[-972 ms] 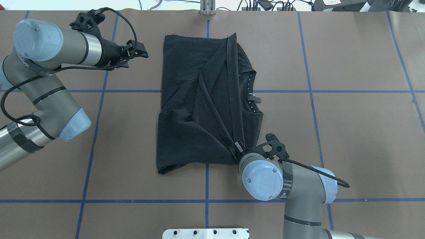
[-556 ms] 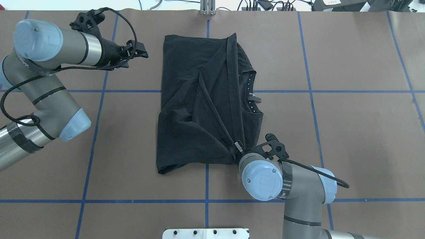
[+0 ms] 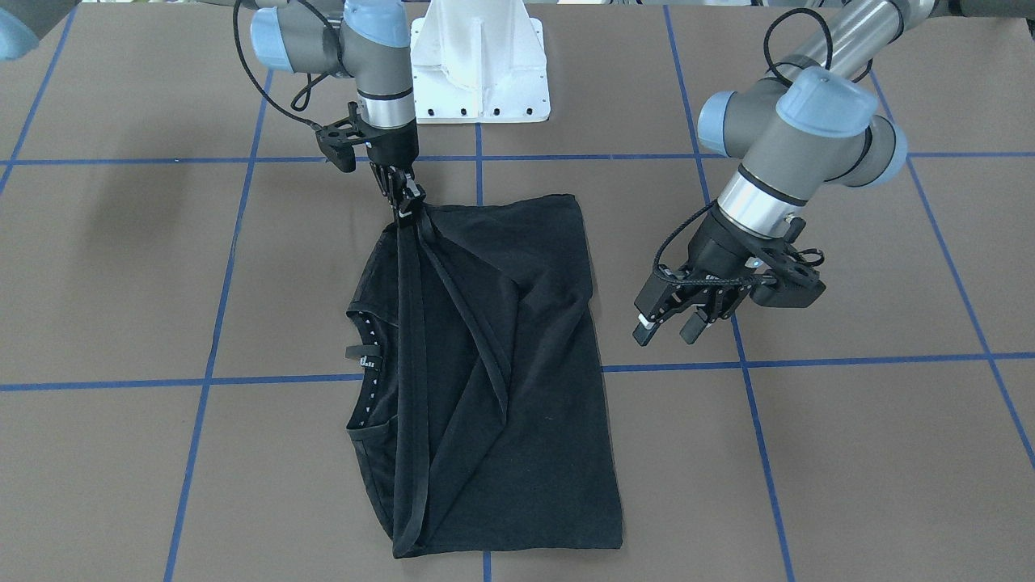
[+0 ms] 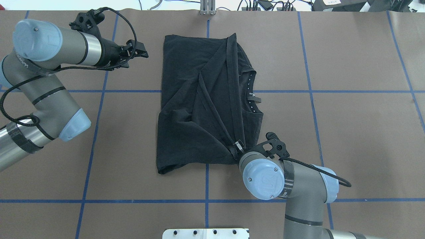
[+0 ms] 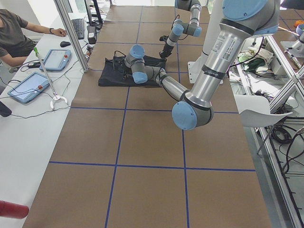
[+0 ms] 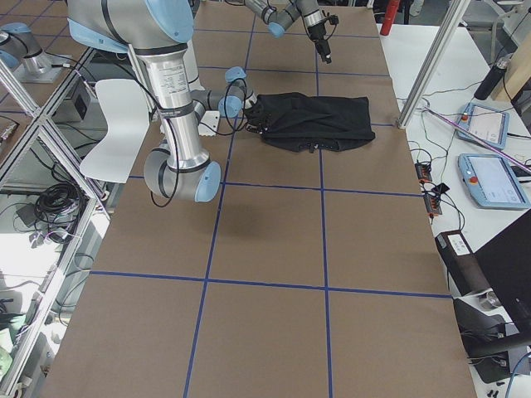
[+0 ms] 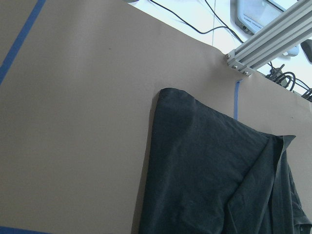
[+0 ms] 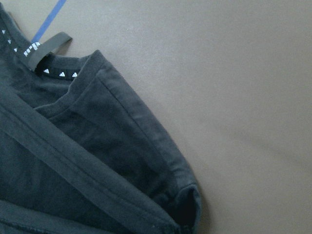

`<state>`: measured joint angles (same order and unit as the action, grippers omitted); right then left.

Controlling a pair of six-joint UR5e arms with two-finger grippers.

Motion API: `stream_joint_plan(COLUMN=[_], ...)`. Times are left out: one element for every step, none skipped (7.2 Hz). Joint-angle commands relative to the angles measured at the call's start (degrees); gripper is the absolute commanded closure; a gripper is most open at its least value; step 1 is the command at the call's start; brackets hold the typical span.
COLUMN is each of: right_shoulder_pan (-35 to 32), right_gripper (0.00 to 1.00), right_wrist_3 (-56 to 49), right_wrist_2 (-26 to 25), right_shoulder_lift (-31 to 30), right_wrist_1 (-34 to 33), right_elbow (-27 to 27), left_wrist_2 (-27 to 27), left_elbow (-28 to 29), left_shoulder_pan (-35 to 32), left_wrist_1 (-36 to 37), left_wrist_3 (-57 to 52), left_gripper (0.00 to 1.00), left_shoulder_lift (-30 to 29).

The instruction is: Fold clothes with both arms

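Down at the near right corner of the black T-shirt [image 4: 196, 126], clamped between the closed fingers of the right gripper [image 4: 236, 146]: a bunched piece of hem. Raised slightly off the brown desk [image 4: 358, 126] at that corner, with two narrow hem bands stretched taut from the grip toward the far edge. Elsewhere lying flat near the middle of the desk, partly folded lengthwise, straight along the left edge and creased in loose diagonal folds across the middle. Open on the right side to the collar [image 4: 251, 94], with a small hanging label and a row of tiny white marks along the neckline. Hovering off the far left corner of the shirt, apart from the cloth: the left gripper [image 3: 667, 327], fingers spread wide and holding nothing. Visible from the left wrist camera: the whole far edge of the shirt, with blue tape, a metal post and cables beyond. Marked off across the desk by blue tape lines [image 4: 308, 66] in a grid. Bolted at the robot's edge of the desk: a white base plate [image 3: 477, 65].
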<state>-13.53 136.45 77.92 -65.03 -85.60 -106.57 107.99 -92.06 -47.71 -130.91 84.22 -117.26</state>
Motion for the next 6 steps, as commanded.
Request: stream_joint_plan(right_shoulder_pan=[0.0,0.0,0.2,0.2,0.2,0.2], right_gripper=[1.00,1.00,1.00,1.00,1.00,1.00], right_wrist_3=[0.0,0.0,0.0,0.0,0.0,0.0], right_wrist_2=[1.3,1.3,1.3,1.3,1.4,1.4], right_shoulder_lift=[-0.6,-1.6,-1.7,-2.0,-2.1,-2.2], right_wrist_1=[-4.7,-5.1,-5.2,-5.2,-5.2,-5.2], right_elbow=[-4.7,-6.3,-6.5,-6.5,-6.5,-6.7], left_wrist_2=[-0.5,-4.2,-10.5,-19.1,-24.2,-26.3], left_elbow=[-1.8,-8.6,-14.1,-14.6,-14.7,-15.9], left_shoulder_pan=[1.0,5.0,11.5,18.9,24.4,27.7], left_wrist_1=[-0.4,-0.3,0.0,0.1,0.7,0.9], left_wrist_3=[7.0,10.7,17.2,23.6,25.4,27.8], left_gripper=[0.15,0.15,0.15,0.17,0.17,0.17], left_shoulder_lift=[0.5,5.0,8.7,9.8,10.9,13.2])
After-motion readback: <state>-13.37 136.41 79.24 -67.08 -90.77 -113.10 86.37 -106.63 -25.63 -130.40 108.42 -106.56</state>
